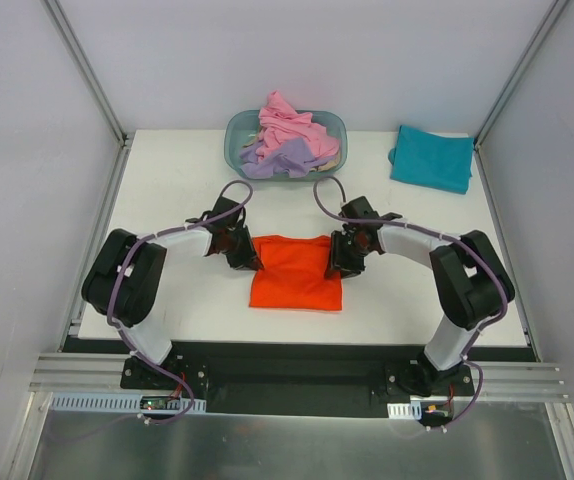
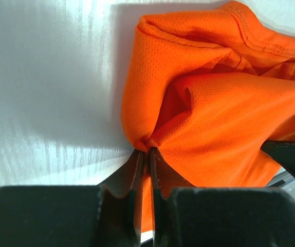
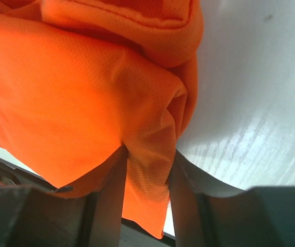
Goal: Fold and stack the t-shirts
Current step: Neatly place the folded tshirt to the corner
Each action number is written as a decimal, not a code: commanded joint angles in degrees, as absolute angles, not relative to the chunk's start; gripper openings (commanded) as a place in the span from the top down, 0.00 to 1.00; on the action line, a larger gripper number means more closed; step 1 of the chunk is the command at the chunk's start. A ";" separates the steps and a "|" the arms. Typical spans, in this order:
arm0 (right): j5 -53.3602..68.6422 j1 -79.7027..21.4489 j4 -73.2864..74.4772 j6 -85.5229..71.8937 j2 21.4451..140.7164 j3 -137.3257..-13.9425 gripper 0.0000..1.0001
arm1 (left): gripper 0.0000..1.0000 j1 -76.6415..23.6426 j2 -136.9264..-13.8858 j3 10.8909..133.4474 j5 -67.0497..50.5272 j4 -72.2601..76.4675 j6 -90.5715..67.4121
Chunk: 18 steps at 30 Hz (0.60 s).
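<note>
Lying under everything is the white surface (image 1: 187, 180), and the two white and black arms reach over it from the near edge. The left arm (image 1: 127, 285) and the right arm (image 1: 472, 280) both bend inward toward the orange t-shirt (image 1: 295, 278).

The orange t-shirt is folded into a rough rectangle and rests flat on the surface between the two arms. Far behind it stands a translucent blue-grey tub (image 1: 235, 135). A pink t-shirt (image 1: 287, 118) and a lavender t-shirt (image 1: 289, 160) are heaped loosely in this tub, and the pink one rises over its rim. Behind the orange t-shirt and off to its right, well apart from it, a teal t-shirt (image 1: 432, 158) lies folded on the surface.

The left end effector (image 2: 146, 152) is at the middle of the left edge of the orange t-shirt. Its two fingers are pressed together, and a bunched edge of the orange cloth is pinched between their tips.

The right end effector (image 3: 148, 154) is at the middle of the right edge of the orange t-shirt. Its fingers (image 3: 111, 190) stand somewhat apart, and a fold of the orange cloth hangs in the gap and seems to touch both of them. If they already clamp the cloth firmly, I cannot tell.
</note>
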State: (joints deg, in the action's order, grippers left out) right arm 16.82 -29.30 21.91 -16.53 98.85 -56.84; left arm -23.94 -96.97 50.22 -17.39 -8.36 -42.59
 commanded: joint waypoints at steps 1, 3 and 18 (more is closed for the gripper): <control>16.35 -30.76 20.74 -14.86 102.21 -59.85 0.65 | 0.92 -24.17 -94.75 48.95 -13.36 -12.92 -41.05; 16.17 -30.85 20.57 -14.68 102.92 -60.99 0.73 | 0.84 -24.17 -94.22 49.48 -14.15 -12.92 -40.34; -13.43 -27.00 34.08 -1.42 101.34 -77.77 0.99 | 0.01 -20.31 -71.47 49.57 -7.56 -15.20 -35.07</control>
